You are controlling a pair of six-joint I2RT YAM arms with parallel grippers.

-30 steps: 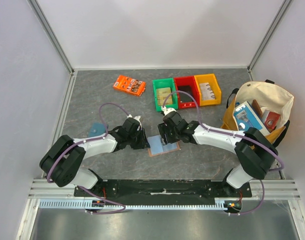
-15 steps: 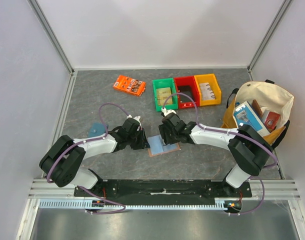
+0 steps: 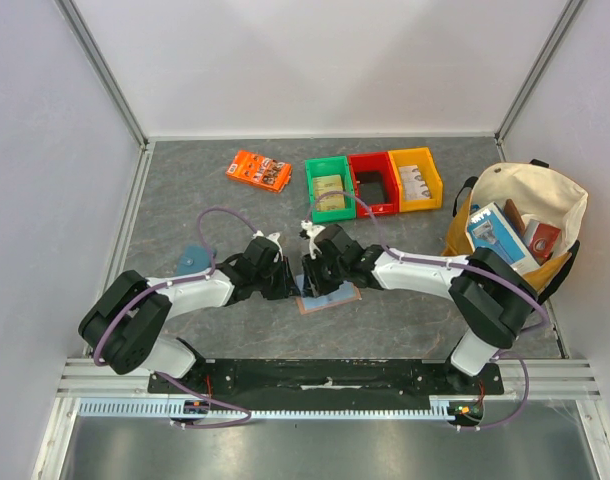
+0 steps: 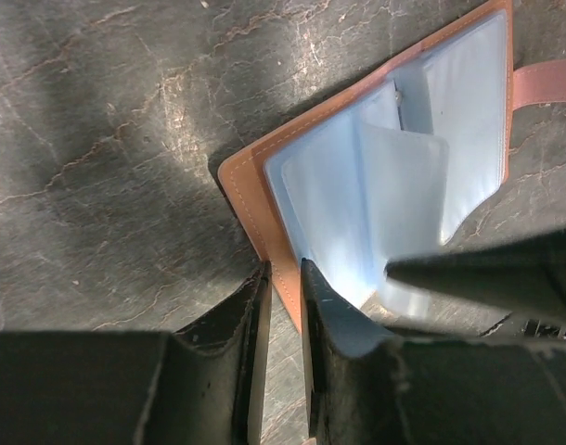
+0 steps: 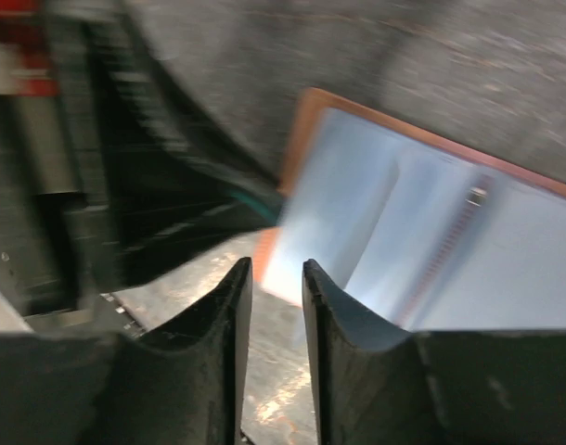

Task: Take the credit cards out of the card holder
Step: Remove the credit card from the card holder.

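Left wrist: card holder (image 4: pixel 376 185) open on bench (image 4: pixel 97 139), left pincer (image 4: pixel 281 278) pinching its leather corner. Right pincer (image 5: pixel 276 269) narrow-gapped near same corner, blurred, cannot tell if gripping. Risk: pincers colliding there, or holder tugged out of the pinch.

Robot test cell, lab-type setting. Plain white panel walls (image 3: pixel 315 60) on three sides, held in bare aluminium frame posts (image 3: pixel 102 70). They box in a dark stone-pattern bench (image 3: pixel 185 190). Left arm (image 3: pixel 185 290) and right arm (image 3: pixel 435 270), white and black, are bolted to a black plate (image 3: pixel 325 375) on an aluminium rail (image 3: pixel 325 408) at the near edge. Purple cables (image 3: pixel 223 209) loop loose off them. Props set out on the bench: green bin (image 3: pixel 329 188), red bin (image 3: pixel 372 183) and yellow bin (image 3: pixel 415 179) in a row, orange packet (image 3: pixel 259 170), canvas bag (image 3: pixel 545 195) of oddments.
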